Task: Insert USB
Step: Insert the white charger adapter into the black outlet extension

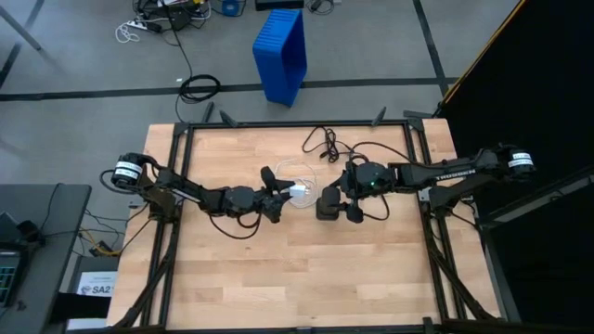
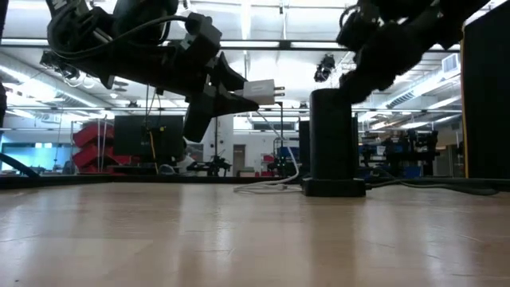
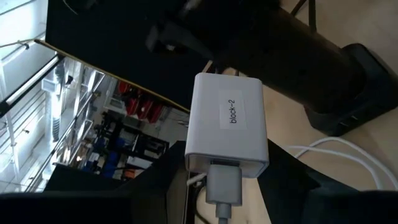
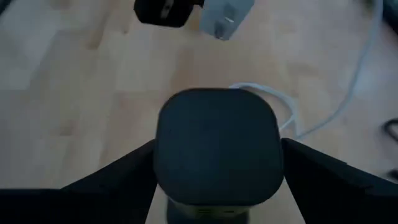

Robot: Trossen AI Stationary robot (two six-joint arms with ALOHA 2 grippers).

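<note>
Above the middle of the light wooden counter, the left end effector is pinching a small white rectangular plastic charger block labelled "block-2", holding it raised clear of the wood with its two metal prongs pointing toward the right arm. The USB's white plug end is already sitting in the block's port, and its thin white cable is trailing down to the counter, looping beside the base of the tall black rounded-square plastic power tower. The right end effector is straddling that tower from above, one finger on each side; the fingers are still part open, so I'm judging it as not yet gripping it. The block is sitting near the tower's upper part but apart from it, gap still visible in the low view. I'm reading the step in hand as mating block to tower. To do it well: the left arm should be squaring the prongs to the tower's socket face before closing the gap, since the block is looking slightly tilted in the low view; the socket itself isn't visible in any view, so alignment can't be confirmed. The right arm should be closing on the tower and keeping it pinned so the push isn't tipping or sliding it. Push straight along the prong axis, slowly. Main risks: the block rotating in the pinch, and the slack cable snagging under the tower's base.
</note>
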